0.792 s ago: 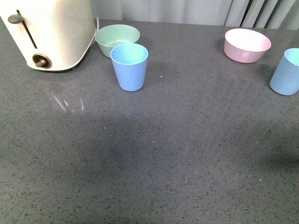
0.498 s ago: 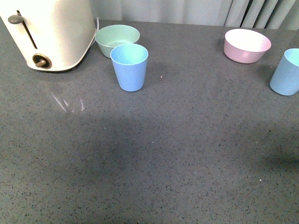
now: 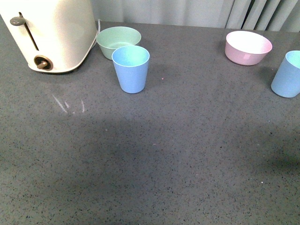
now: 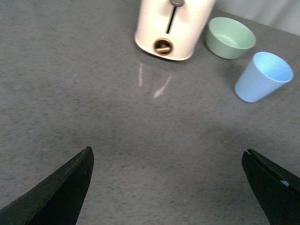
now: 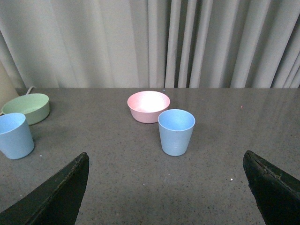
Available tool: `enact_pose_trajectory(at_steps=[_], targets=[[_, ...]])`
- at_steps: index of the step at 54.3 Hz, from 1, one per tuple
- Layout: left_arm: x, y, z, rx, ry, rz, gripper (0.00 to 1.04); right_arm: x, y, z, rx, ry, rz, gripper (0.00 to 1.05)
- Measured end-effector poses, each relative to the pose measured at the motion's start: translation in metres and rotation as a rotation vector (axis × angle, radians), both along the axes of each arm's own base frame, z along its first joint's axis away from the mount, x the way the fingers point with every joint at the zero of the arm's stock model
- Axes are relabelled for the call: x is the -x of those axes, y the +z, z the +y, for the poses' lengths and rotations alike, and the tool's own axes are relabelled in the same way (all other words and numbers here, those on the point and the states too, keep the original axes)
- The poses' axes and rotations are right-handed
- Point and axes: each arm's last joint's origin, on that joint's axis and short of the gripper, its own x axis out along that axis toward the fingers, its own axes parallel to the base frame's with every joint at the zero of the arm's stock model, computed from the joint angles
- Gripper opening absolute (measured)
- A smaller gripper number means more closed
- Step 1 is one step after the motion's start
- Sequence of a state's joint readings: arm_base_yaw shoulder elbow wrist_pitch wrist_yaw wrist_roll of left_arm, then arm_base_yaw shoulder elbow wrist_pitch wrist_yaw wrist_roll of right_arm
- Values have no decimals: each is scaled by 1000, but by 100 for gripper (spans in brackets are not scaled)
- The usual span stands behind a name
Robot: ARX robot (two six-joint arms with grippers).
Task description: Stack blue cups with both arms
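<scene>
Currently the worktop (image 3: 187, 154) is carrying both cups untouched: left cup (image 3: 131, 68) just beside the green bowl (image 3: 118, 40), right cup (image 3: 286, 74) near the pink bowl (image 3: 248, 47). The front view is shifting slightly. Left hand (image 4: 166, 159) and right hand (image 5: 165, 161) are hanging wide open, empty; grasping is pending.

No legible text, label or number anywhere
</scene>
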State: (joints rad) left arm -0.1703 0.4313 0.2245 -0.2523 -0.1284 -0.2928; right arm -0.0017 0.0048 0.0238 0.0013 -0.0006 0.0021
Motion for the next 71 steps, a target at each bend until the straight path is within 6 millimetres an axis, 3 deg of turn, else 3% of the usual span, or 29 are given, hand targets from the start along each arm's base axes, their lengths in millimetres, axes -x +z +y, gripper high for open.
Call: enact_pose_trajectory(at_steps=[7, 12, 17, 21, 26, 45, 59, 71], targets=[[-33, 19, -21, 51, -78, 3, 96, 0, 0, 0, 0, 0, 0, 96], [-75, 28, -47, 72, -156, 41, 96, 0, 0, 0, 0, 0, 0, 96], [-106, 23, -66, 89, -195, 130, 96, 0, 0, 0, 0, 0, 0, 96], [-138, 9, -91, 82, -219, 235, 96, 0, 0, 0, 0, 0, 0, 96], [-162, -6, -113, 69, -232, 316, 96, 0, 0, 0, 0, 0, 0, 96], [-218, -24, -146, 33, -197, 393, 96, 0, 0, 0, 0, 0, 0, 96], [-249, -29, -154, 46, -153, 436, 96, 0, 0, 0, 0, 0, 0, 96], [-276, -23, -148, 112, -69, 442, 96, 0, 0, 0, 0, 0, 0, 96]])
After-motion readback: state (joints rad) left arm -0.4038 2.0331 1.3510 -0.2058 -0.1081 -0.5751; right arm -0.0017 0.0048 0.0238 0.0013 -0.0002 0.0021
